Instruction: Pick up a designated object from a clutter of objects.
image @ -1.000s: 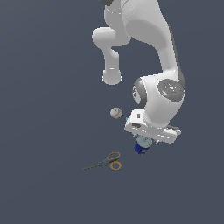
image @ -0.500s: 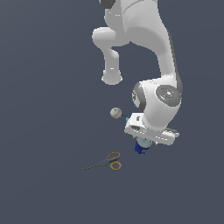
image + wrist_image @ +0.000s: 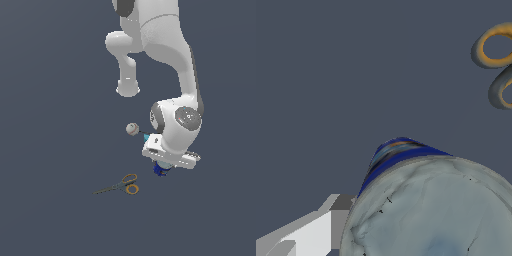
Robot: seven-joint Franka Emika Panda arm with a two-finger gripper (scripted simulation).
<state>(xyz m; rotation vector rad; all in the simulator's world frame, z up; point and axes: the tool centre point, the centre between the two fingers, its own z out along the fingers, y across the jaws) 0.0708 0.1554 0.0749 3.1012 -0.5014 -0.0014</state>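
The designated object, a dark-blue can (image 3: 160, 169) with a pale silvery lid (image 3: 441, 210), stands on the floor directly under my hand. In the exterior view only its lower edge shows below the white hand. My gripper (image 3: 165, 166) is lowered around the can and open. In the wrist view the lid fills the near corner, and one white finger with a grey pad (image 3: 340, 215) sits right beside the can's rim; the other finger is out of frame. Of the clutter, the orange-handled scissors (image 3: 122, 184) lie to the exterior view's left of the can.
A small whitish ball (image 3: 132, 128) rests beyond the hand, with a thin dark screwdriver shaft (image 3: 143, 133) running from it toward the hand. A sliver of a teal block (image 3: 147, 142) peeks out at the hand's edge. The scissors' orange handles (image 3: 496, 47) show in the wrist view.
The hand has sunk slightly lower over the can and shifted a little to the exterior view's left. The can, ball and scissors have stayed put.
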